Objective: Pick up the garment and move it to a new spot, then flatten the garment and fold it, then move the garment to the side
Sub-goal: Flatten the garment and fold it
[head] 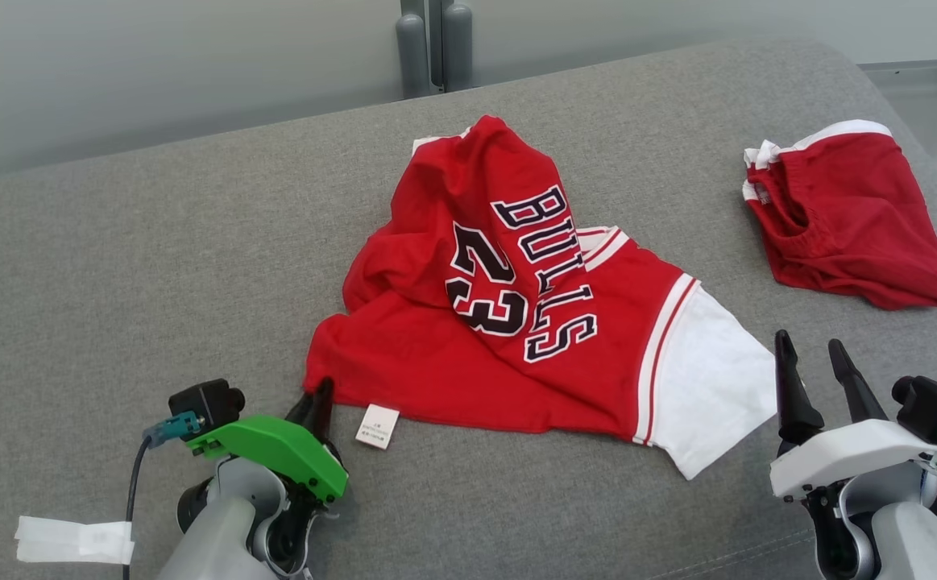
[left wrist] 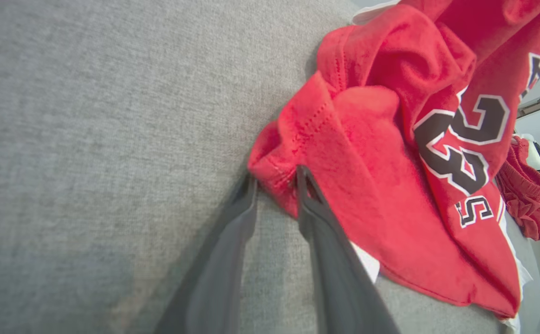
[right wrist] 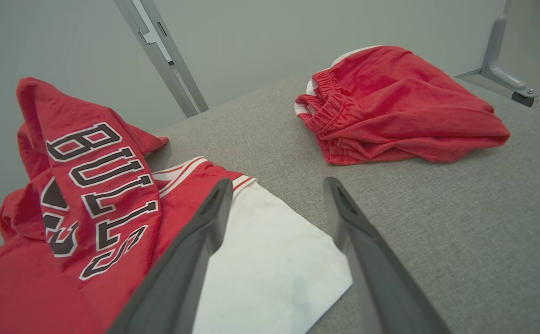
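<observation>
In the head view the jersey [head: 516,322] lies crumpled mid-desk [head: 154,266], number and lettering up, one white sleeve [head: 710,387] towards the right pincer [head: 808,345], which hovers spread just off that sleeve. The left pincer [head: 315,399] is at the near-left hem corner, so I judge the first step, the pick-up, is in hand. Red shorts [head: 847,217] lie well apart at the far right. The left arm's two fingers both show here. In the left wrist view the two fingers [left wrist: 232,241] straddle a bunched hem corner, narrowed around it. I cannot tell whether the pinch is firm; next it must close fully before lifting. In the right wrist view the pincer stands wide above the sleeve. The jersey's far side is cut off at the frame's left.
</observation>
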Controlling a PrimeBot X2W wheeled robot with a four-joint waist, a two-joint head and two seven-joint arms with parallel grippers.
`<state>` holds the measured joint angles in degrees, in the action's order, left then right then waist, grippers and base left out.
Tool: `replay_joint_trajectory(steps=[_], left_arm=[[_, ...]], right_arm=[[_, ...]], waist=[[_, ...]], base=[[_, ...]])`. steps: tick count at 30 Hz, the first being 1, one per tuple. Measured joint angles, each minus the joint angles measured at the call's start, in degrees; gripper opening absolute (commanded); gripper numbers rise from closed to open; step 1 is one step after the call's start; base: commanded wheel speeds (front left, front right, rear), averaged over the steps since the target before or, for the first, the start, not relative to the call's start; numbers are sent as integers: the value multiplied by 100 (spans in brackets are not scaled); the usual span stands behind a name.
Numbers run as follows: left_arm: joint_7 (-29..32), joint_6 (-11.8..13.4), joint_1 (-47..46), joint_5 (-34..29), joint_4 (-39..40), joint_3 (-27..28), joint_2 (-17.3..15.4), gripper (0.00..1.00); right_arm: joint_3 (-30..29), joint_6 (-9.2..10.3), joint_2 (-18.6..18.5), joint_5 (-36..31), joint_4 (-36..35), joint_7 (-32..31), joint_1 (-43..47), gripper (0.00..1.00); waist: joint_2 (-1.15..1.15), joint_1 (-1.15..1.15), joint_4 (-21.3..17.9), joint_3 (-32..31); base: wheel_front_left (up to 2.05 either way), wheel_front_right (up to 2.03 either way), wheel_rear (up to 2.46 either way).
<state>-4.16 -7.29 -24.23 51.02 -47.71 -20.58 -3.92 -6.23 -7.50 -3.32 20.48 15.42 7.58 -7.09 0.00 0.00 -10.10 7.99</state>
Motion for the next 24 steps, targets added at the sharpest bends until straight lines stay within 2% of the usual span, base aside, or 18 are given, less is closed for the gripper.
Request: replay_joint_trajectory(steps=[6,12,24], left_arm=[[-308,0,107,35,132,20,18,0],[-624,37,472,36,283,132,-193,0],[-906,355,1370,179,802,379,-255,0]], right_arm=[[-90,0,2,-14,12,0,60,100],[-85,0,7,-20,12,-1,92,100],[-107,0,23,-47,4,-44,210,100]], waist=[[0,0,113,-56],[0,0,322,-153],[0,0,687,-350]], base=[[0,0,0],[0,0,0],[0,0,0]])
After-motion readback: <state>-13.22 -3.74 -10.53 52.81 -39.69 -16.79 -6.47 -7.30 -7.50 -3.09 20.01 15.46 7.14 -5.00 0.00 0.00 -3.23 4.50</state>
